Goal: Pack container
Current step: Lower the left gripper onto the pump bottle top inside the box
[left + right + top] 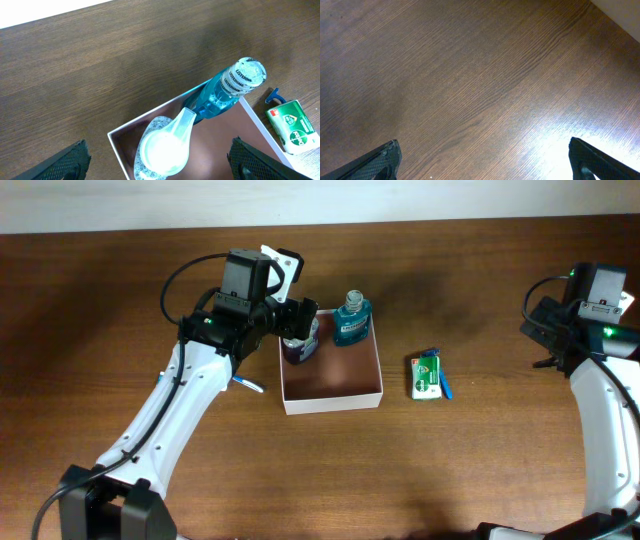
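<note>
The container (375,395) is a square white box with a reddish-brown inside, at the table's middle. A teal mouthwash bottle (351,319) stands in its far corner; it also shows in the left wrist view (227,92). A speckled bottle with a white cap (300,345) stands in the box's far left corner, also in the left wrist view (165,150). My left gripper (159,167) is open, jaws wide on either side of this bottle, not touching it. My right gripper (485,160) is open and empty above bare table at the far right.
A green-and-white packet (426,376) lies on a blue razor (446,387) right of the box; the packet also shows in the left wrist view (291,125). A small blue-and-white item (248,384) lies on the table left of the box, by the left arm.
</note>
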Available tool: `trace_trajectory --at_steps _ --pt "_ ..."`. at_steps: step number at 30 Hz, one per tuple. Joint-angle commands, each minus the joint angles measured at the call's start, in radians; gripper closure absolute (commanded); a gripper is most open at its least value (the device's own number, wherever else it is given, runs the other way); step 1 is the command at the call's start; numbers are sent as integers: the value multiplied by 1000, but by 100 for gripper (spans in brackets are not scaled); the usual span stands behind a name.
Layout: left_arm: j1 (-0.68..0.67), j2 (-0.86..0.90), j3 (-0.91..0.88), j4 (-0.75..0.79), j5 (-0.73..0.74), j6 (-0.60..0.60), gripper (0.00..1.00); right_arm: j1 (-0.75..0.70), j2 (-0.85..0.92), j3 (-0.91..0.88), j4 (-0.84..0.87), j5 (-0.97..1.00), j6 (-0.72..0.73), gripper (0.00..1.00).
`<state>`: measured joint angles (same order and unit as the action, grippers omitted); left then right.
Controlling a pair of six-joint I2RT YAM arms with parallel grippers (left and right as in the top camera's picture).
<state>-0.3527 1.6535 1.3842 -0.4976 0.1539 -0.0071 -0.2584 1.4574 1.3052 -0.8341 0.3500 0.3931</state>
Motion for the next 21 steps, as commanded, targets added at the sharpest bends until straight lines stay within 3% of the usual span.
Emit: trace_trajectory --at_steps 1,2,7,13,21 --pt "-5 3 11 -4 14 5 9 -4 -26 10 0 -2 8 1" --pt "-5 3 11 -8 14 4 1 -4 -26 10 0 -2 8 1" --pt "-5 3 12 -21 19 25 1 -4 -26 10 0 -2 8 1" --pt "-5 3 12 -6 86 249 1 -4 -26 10 0 -2 8 1" --pt "-5 3 12 7 87 370 5 -4 -26 10 0 -2 8 1"
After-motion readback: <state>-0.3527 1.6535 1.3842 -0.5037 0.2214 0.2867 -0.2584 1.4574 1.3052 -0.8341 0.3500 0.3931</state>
